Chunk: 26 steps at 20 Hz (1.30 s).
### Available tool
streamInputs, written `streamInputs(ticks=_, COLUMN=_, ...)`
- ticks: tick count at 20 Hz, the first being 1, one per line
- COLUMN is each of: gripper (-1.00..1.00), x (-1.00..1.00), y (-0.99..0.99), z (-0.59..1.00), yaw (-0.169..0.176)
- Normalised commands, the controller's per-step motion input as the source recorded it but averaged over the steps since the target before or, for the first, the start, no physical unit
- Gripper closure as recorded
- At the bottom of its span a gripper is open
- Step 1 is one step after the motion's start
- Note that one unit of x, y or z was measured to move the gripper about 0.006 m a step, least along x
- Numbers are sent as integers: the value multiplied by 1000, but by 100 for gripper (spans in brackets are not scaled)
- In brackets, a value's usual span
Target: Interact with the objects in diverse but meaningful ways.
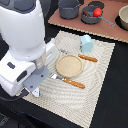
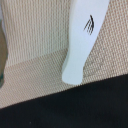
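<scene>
My gripper hangs low over the near corner of the woven beige placemat, at the exterior view's left. I see nothing in it. The wrist view shows the white bottle-like piece lying on the mat near the mat's edge. The pale blue-white carton stands at the mat's far side. The red tomato lies in the grey long-handled saucepan on the brown board at the back.
A round tan plate sits mid-mat between an orange-handled knife and fork. A second grey pot and a bowl stand on the brown board. The black table surrounds the mat.
</scene>
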Motion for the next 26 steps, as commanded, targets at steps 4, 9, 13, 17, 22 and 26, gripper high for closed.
streamInputs(ticks=4, gripper=-100, x=-393, y=-36, z=-369, yaw=2)
streamInputs(ticks=9, gripper=-100, x=-562, y=-61, z=-359, yaw=0)
streamInputs(ticks=13, gripper=-100, x=-419, y=-14, z=-314, yaw=0)
streamInputs(ticks=17, gripper=100, x=-284, y=0, z=-267, yaw=0)
streamInputs(ticks=22, gripper=100, x=-175, y=0, z=-238, yaw=0)
streamInputs(ticks=26, gripper=100, x=-68, y=0, z=-204, yaw=0)
